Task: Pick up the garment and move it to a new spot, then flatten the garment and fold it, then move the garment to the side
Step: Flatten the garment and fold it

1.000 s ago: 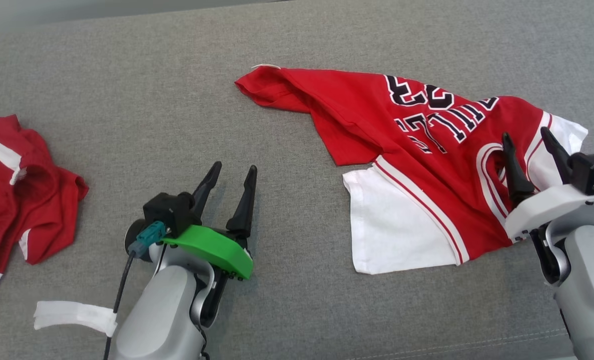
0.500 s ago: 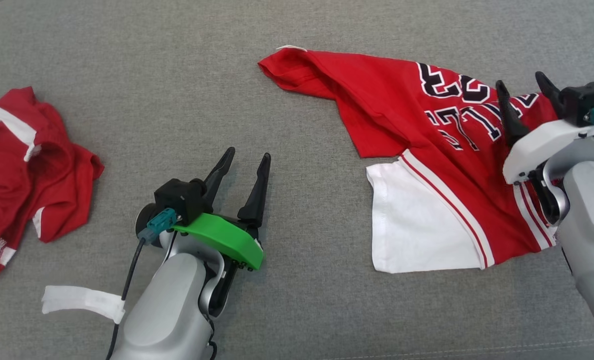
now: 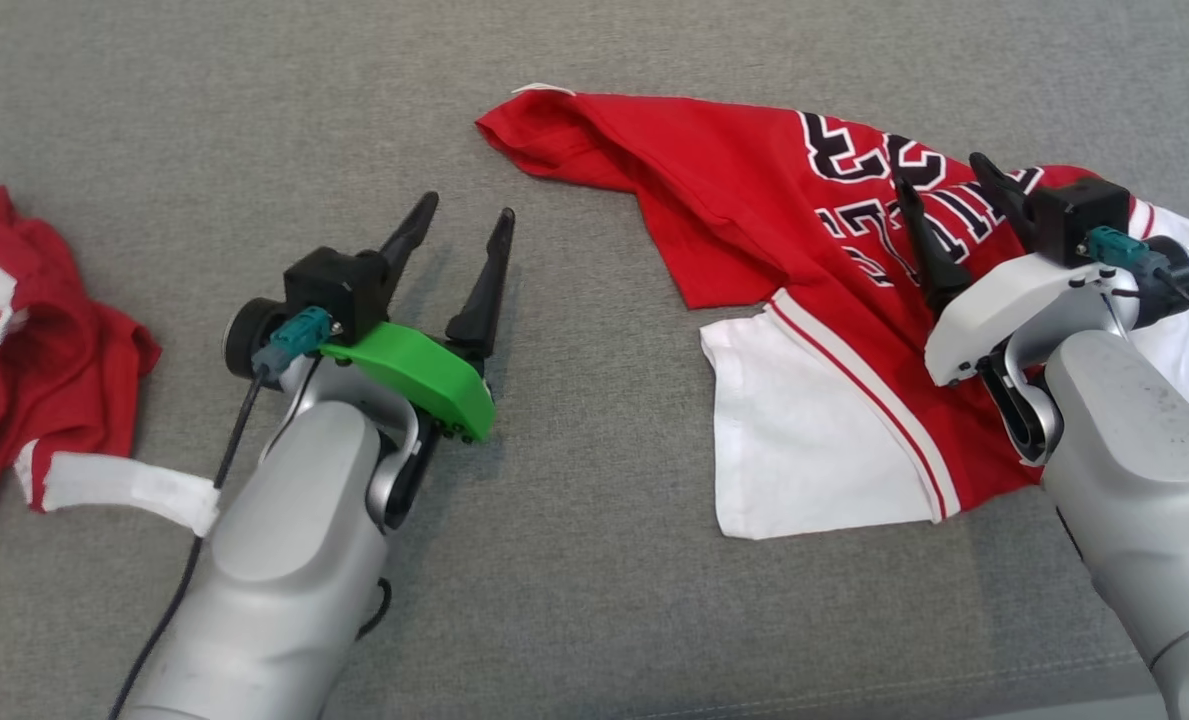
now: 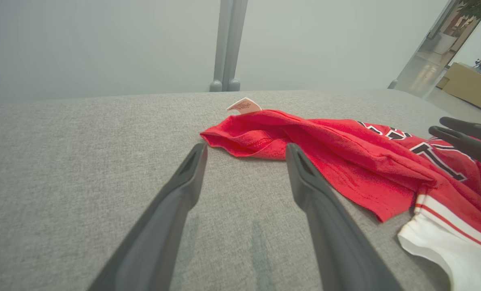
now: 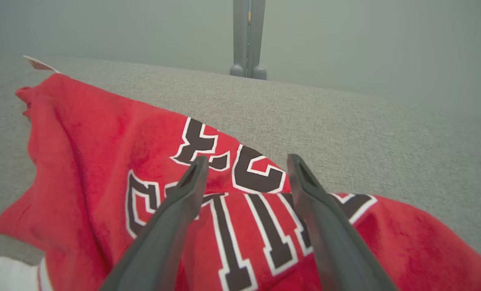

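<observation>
Left gripper: fingers apart, empty, held over the grey cushion. Right gripper: fingers apart, held over the red jersey, which is rumpled at right with its lettering partly hidden. Two garments are counted; the other garment is cut off at left.

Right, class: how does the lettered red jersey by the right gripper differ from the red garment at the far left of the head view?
The jersey lies spread out; the left garment is bunched in a heap. The jersey shows black, white-edged lettering; the left garment shows none. The open right gripper is over the jersey; the left garment lies clear of it. Both are red with white trim on grey upholstery.
</observation>
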You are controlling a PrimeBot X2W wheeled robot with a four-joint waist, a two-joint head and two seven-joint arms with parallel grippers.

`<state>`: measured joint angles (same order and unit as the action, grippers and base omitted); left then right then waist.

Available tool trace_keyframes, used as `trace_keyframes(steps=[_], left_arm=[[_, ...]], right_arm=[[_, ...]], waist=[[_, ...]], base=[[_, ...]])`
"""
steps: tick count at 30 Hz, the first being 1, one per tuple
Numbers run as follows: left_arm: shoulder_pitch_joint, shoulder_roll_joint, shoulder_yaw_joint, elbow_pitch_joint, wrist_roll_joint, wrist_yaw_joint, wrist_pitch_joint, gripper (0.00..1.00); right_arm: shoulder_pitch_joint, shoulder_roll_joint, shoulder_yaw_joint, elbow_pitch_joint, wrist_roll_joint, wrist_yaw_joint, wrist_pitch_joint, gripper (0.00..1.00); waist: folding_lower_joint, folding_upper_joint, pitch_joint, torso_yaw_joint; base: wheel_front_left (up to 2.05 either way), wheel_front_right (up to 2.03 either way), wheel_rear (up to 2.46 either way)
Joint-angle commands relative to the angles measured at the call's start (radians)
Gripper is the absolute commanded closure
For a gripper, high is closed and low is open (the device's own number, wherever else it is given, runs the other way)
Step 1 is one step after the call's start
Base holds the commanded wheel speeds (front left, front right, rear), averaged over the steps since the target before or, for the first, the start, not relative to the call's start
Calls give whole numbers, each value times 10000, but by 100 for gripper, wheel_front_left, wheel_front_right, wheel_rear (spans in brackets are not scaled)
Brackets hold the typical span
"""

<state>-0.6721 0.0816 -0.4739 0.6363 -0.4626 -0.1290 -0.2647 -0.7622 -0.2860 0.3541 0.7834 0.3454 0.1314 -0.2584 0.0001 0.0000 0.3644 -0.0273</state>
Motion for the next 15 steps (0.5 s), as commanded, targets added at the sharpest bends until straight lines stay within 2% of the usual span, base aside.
trace_keyframes(steps=[1,9,15], left_arm=[[-230,110,43,179,89,-30,7,0],[-1644,646,618,2239,61,-27,5,0],[-2433,962,1076,3245,62,0,5,0]], right_arm=[[86,48,61,-71,44,-14,-70,0],[298,465,90,-1013,127,-14,-66,0],[568,691,-75,-1748,91,-14,-67,0]], waist=[[-1,0,189,-415],[-1,0,520,-1582],[-1,0,846,-2282]], base=[[0,0,0],[0,0,0],[0,0,0]])
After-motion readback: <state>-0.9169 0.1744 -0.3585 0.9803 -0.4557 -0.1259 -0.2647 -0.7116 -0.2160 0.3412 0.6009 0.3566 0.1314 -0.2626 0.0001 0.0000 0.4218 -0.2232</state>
